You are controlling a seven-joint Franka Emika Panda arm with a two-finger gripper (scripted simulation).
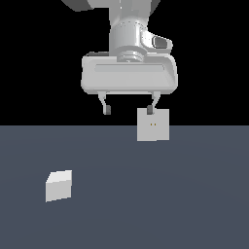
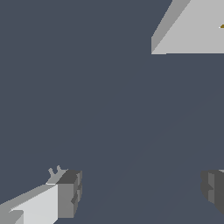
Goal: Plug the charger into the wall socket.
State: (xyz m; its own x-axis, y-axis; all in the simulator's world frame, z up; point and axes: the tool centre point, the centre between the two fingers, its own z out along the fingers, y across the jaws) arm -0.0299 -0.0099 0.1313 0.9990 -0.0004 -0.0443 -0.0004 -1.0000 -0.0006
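Exterior and wrist views of the approach stage. The Panda gripper [image 1: 130, 109] hangs above the dark floor [image 1: 146, 204] with its jaws spread wide and nothing between them; the wrist view shows the two fingertips [image 2: 68, 192] well apart over bare floor. The charger [image 1: 59, 186], a small off-white block, rests on the floor toward the exterior view's left, well apart from the gripper and ungrasped. The wall socket [image 1: 153, 124], an upright square plate with two tiny holes at its centre, stands further back toward the exterior view's right; one fingertip overlaps its top edge in that view, probably by line of sight rather than contact. The step in hand is judged to be reaching for the charger. The next move calls for travelling across to the block, descending, and straddling it squarely before closing.
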